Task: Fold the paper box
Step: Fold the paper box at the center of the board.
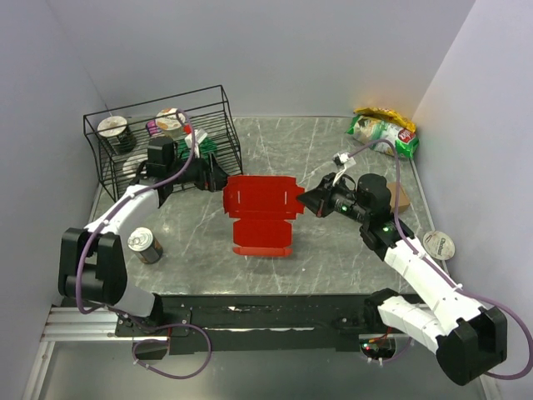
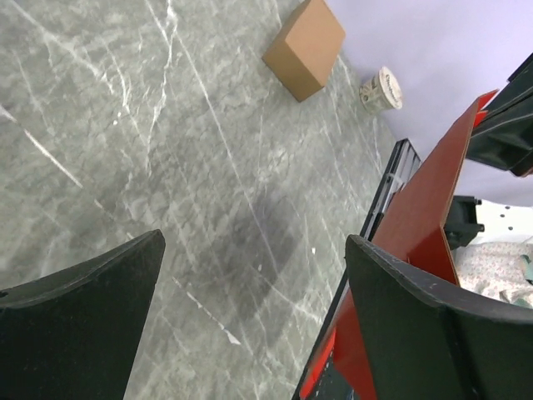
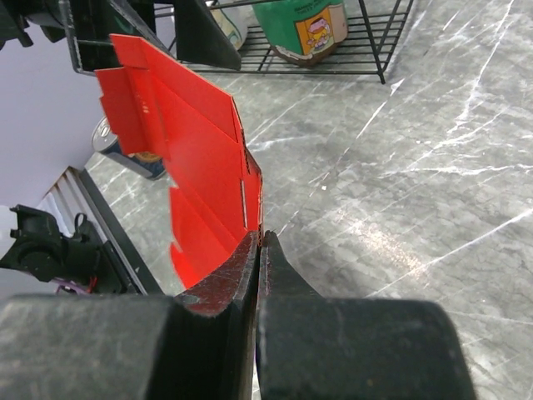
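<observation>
The paper box (image 1: pixel 262 212) is a bright red creased die-cut sheet with flaps, unfolded and held up off the grey table. My right gripper (image 1: pixel 310 201) is shut on its right edge; in the right wrist view the fingertips (image 3: pixel 260 237) pinch the sheet's (image 3: pixel 191 150) rim. My left gripper (image 1: pixel 218 177) stands open at the sheet's upper left corner. In the left wrist view the red card (image 2: pixel 420 208) lies just outside the right finger, and only bare table shows between the left gripper's (image 2: pixel 254 242) jaws.
A black wire basket (image 1: pixel 154 102) with cans and cups stands at the back left, just behind the left gripper. A tin can (image 1: pixel 145 245) sits by the left arm. Snack bags (image 1: pixel 383 129) lie back right. A brown cardboard box (image 2: pixel 304 48) and an upright cup (image 1: pixel 439 243) lie right.
</observation>
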### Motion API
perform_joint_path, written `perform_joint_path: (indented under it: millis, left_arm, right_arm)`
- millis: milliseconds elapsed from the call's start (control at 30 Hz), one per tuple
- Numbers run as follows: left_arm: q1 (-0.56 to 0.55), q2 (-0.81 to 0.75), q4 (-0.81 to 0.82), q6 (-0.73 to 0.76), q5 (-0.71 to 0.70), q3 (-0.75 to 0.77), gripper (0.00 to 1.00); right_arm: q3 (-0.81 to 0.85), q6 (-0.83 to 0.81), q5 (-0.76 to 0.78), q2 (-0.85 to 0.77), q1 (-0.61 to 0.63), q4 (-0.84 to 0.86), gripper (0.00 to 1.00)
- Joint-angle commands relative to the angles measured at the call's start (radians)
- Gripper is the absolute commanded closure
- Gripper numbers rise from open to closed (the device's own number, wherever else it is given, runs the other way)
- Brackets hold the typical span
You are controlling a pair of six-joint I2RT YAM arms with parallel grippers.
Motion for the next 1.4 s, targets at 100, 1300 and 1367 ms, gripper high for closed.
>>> perform_joint_path:
  millis: [100,1300,1367]
  left_arm:
    - [0.009,-0.056,-0.022,0.046,-0.01,0.015,0.01]
    - [-0.095,-0.047,-0.057,0.141,-0.038,0.026,0.64]
    - [-0.111,-0.04,-0.068,0.155,-0.029,0.03,0.76]
  right_arm:
    - [0.019,0.003,0.015,-0.038,-0.013,0.005,1.0]
    - [0.002,0.012,-0.016,-0.078,-0.018,-0.017,1.0]
    - [0.007,0.004,-0.01,-0.073,-0.02,-0.023,1.0]
